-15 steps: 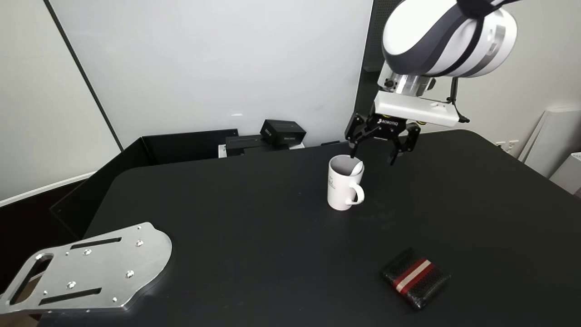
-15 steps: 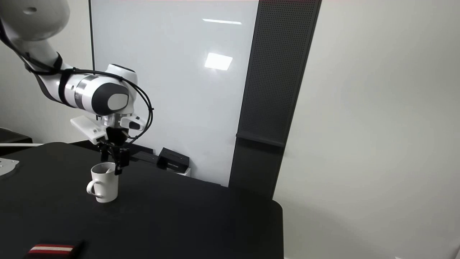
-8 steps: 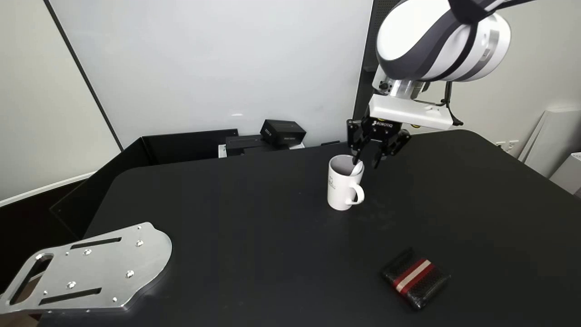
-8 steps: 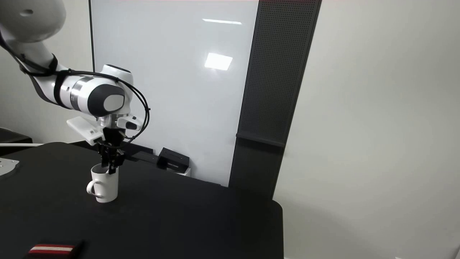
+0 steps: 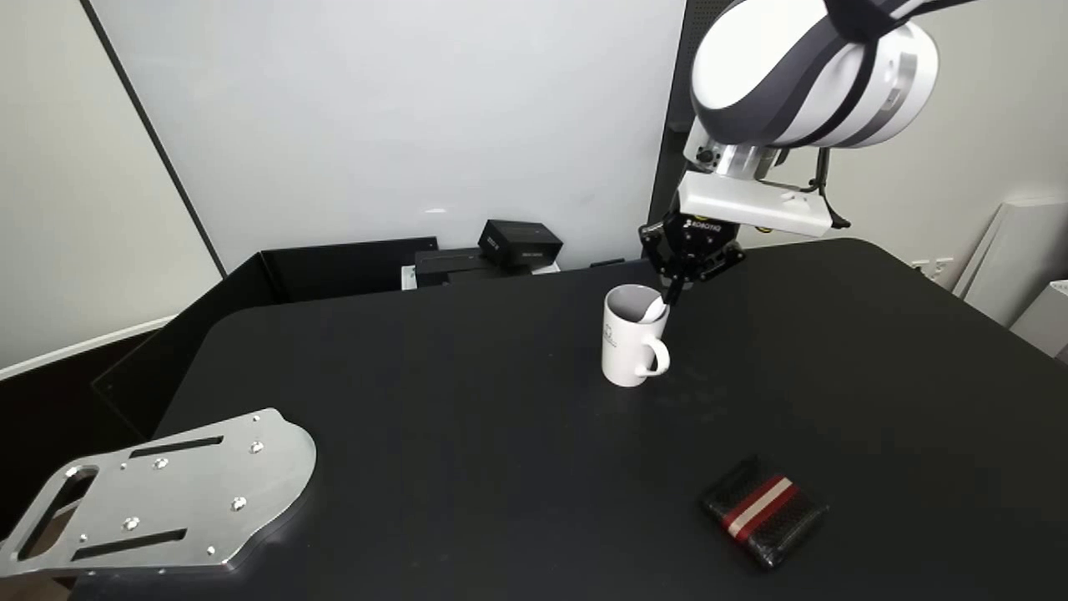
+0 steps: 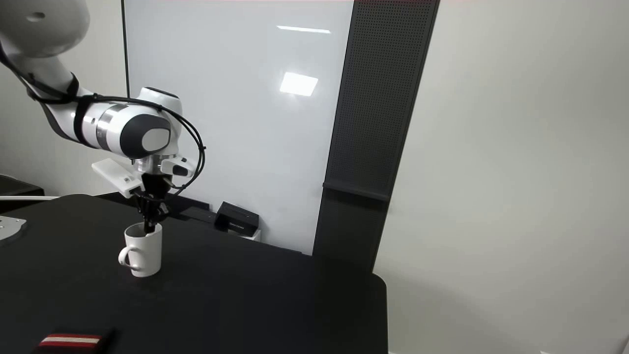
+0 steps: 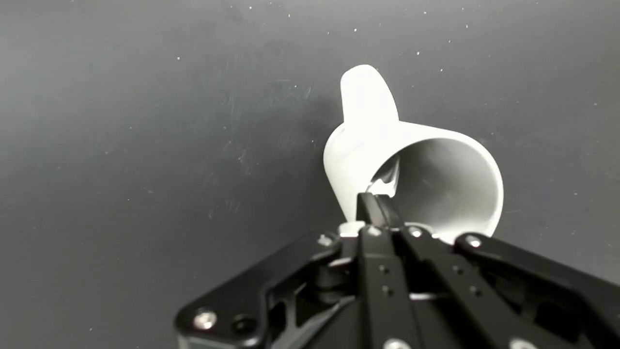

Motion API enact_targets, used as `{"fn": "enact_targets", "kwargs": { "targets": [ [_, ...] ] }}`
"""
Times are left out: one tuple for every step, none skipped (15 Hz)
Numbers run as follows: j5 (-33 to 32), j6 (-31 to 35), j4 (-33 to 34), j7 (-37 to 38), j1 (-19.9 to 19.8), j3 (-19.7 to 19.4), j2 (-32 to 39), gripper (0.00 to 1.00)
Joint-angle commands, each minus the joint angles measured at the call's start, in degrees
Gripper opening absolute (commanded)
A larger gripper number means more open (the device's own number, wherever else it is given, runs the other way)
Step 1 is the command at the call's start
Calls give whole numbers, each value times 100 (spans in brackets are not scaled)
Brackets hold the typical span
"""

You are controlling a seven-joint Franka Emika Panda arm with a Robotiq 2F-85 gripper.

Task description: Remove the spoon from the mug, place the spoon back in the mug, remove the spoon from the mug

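I'd lift the spoon [image 5: 653, 310] slowly toward twelve o'clock, well over the rim of the mug [image 5: 627, 357], and only then swing aside; a sideways tug might tip the mug. The gripper [image 5: 671, 295] is narrow, jaws together, apparently pinching the spoon's upper end. The spoon sits inside the mug, leaning at three o'clock in an exterior view: white, slim, glossy.

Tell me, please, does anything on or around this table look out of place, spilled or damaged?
I see nothing spilled or damaged, and the mug stands upright. One thing looks slightly odd: the metal plate juts out past the edge of the table rather than lying fully on it.
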Motion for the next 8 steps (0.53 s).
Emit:
{"fn": "enact_targets", "kwargs": {
  "targets": [
    [-35,-177,143,66,22,-73,-77,0],
    [-45,-203,180,82,28,-87,-87,0],
    [-48,-263,235,96,29,-92,-104,0],
    [-41,-317,283,101,23,-89,-116,0],
    [-54,-365,336,127,36,-102,-136,0],
    [-58,-440,398,140,41,-105,-153,0],
    [-66,-501,452,155,48,-110,-173,0],
    [-86,-588,513,192,66,-125,-206,0]
  ]
}}
